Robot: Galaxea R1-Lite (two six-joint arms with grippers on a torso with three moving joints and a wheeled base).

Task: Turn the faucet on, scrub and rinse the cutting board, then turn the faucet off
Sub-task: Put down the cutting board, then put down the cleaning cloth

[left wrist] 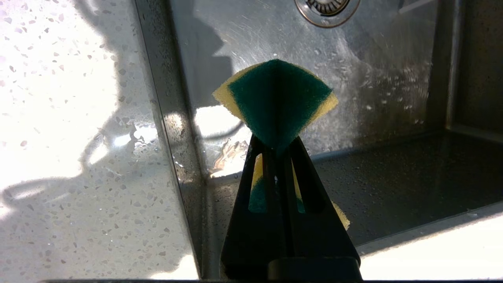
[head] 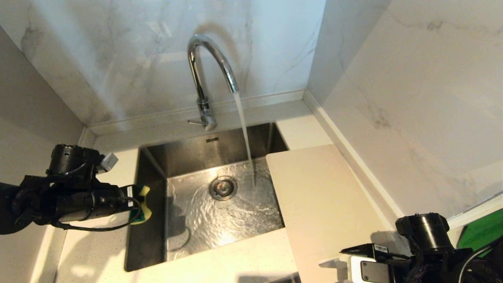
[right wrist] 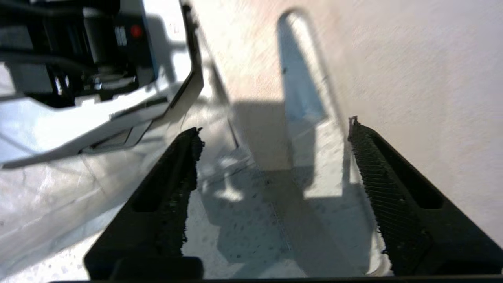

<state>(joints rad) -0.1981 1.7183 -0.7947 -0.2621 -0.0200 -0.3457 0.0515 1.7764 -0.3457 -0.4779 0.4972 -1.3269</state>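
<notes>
Faucet (head: pixel 208 74) running into sink (head: pixel 153 204). Left claw (left wrist: pixel 277 147) pinching sponge (left wrist: pixel 277 98). Right claw (right wrist: pixel 273 129) spread wide over cutting board (head: pixel 326 196), empty.

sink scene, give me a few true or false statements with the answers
1. Water is running from the faucet into the sink. True.
2. The left gripper is empty. False: it is shut on a yellow-and-green sponge at the sink's left edge.
3. The cutting board lies flat on the sink floor under the stream. False: it rests on the counter on the right, its edge overhanging the sink, clear of the stream.
4. The right gripper is open, its fingers on either side of the board's handle slot. True.
5. The sponge is pressed against the board. False: they are on opposite sides of the sink.
</notes>
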